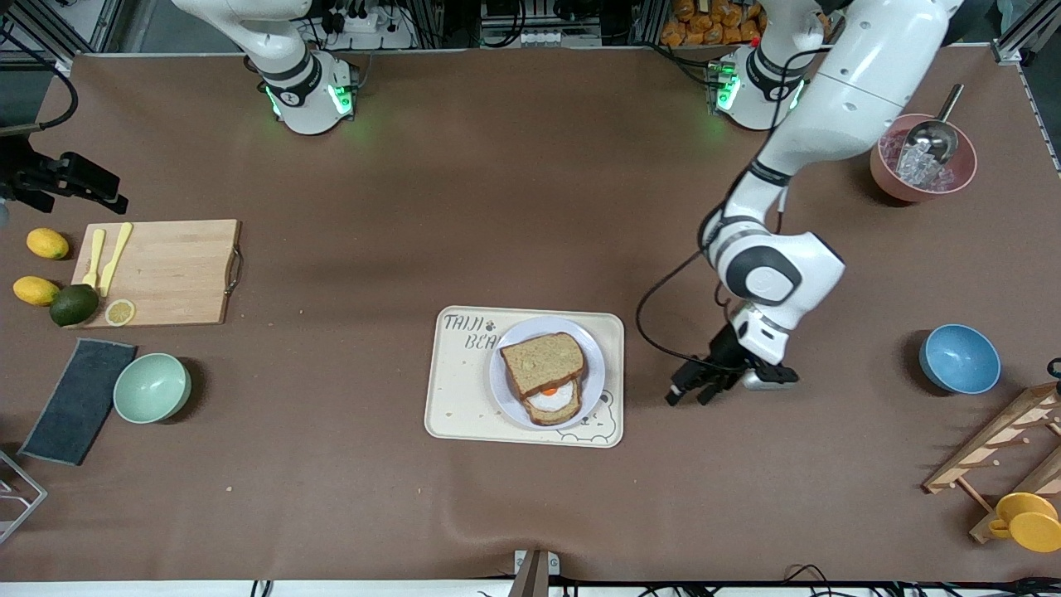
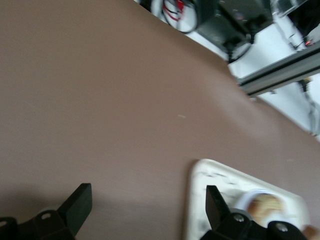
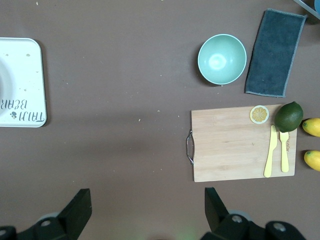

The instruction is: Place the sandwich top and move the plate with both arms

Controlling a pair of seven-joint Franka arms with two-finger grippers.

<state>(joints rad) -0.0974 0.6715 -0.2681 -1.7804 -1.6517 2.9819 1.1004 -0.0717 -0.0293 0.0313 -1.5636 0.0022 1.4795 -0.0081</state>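
1. Sandwich top point(image 1: 543, 361) lies skewed on the egg slice point(image 1: 554, 400), on the plate point(image 1: 507, 390) that sits on the bear tray point(image 1: 454, 398).
2. Left hand point(image 1: 698, 390) is open and empty, low over the bare desk point(image 1: 530, 207) just beside the tray, toward the left arm's end.
3. Right hand point(image 3: 147, 210) is open and empty, high over the desk near the cutting board point(image 3: 235, 145) – this arm waits.
4. Risk: uneven lifting by the 2 hands would tilt the plate – the offset top slice could slide off.
5. Risk: the tray rim may block a finger from getting under the plate edge.
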